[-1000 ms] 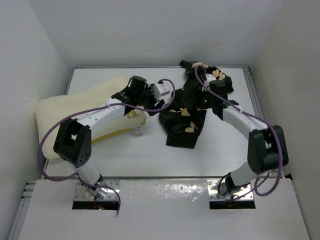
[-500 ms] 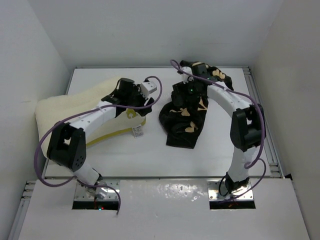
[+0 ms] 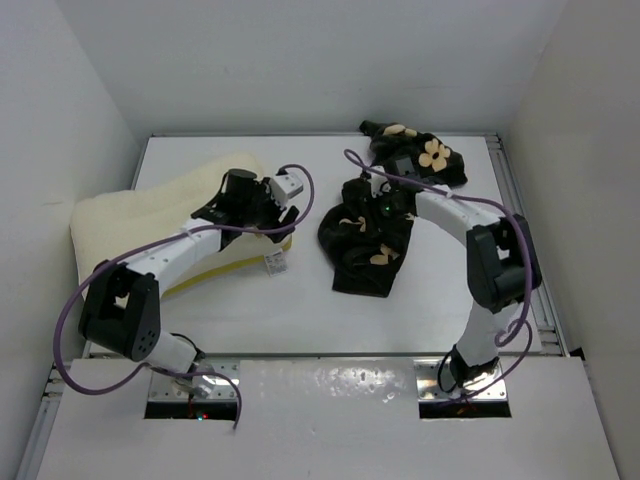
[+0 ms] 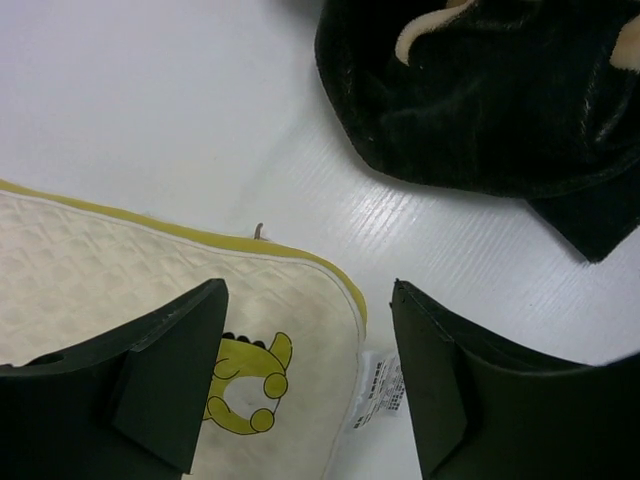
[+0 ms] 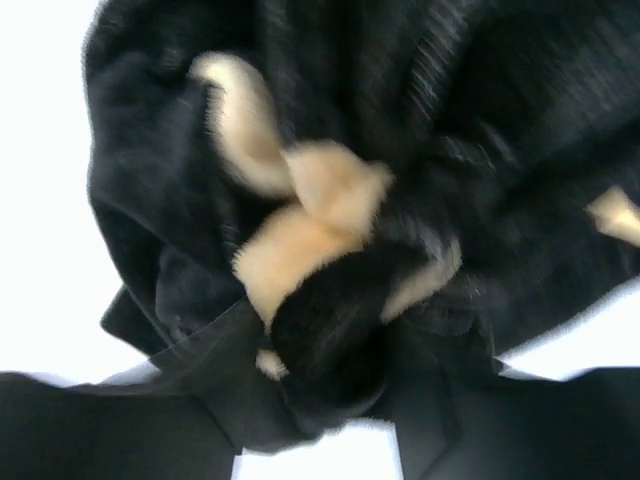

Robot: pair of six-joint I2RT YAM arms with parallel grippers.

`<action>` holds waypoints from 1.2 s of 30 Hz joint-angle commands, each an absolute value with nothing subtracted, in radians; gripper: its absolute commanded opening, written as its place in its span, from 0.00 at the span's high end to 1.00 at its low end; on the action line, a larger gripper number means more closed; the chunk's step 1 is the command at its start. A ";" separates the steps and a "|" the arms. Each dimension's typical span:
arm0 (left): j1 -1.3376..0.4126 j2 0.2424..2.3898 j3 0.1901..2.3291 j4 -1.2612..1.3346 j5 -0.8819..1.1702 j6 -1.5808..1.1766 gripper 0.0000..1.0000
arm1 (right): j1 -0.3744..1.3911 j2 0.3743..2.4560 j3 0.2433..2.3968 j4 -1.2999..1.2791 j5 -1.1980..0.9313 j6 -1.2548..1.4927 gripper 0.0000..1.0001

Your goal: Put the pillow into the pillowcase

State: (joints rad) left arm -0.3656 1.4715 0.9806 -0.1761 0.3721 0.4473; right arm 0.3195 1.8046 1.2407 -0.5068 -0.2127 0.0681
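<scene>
Right gripper (image 5: 322, 405), now narrower, seemingly around pillowcase (image 5: 180, 120) fold

The table (image 3: 300, 300) is white and flat, with a light ribbed surface seen from the left wrist view. Two things lie on it. The pillow (image 3: 110, 215) lies on the left side; it is cream-yellow, with a yellow edge, and its left end reaches the left border of the table. Its near right corner shows a small yellow logo (image 4: 245, 395), and a white tag (image 3: 276, 262) rests on the table just beside this corner. The pillowcase (image 3: 365, 265) lies crumpled from the middle to the far right corner; it is black with tan flowers. A strip of bare table separates the two.
</scene>
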 commanded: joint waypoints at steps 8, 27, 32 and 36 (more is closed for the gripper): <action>-0.370 1.384 0.948 -0.080 0.273 0.440 0.31 | 0.290 2.006 1.981 -0.122 -0.298 0.335 1.00; -0.387 1.364 0.937 -0.063 0.233 0.476 0.28 | 0.186 0.978 0.528 -0.102 -0.097 0.655 0.38; -0.394 1.367 0.927 -0.064 0.259 0.489 0.28 | 0.138 0.634 0.422 -0.220 0.323 0.628 0.01; -0.400 1.367 0.910 -0.054 0.262 0.480 0.28 | 0.084 0.746 0.478 -0.020 0.149 0.468 0.99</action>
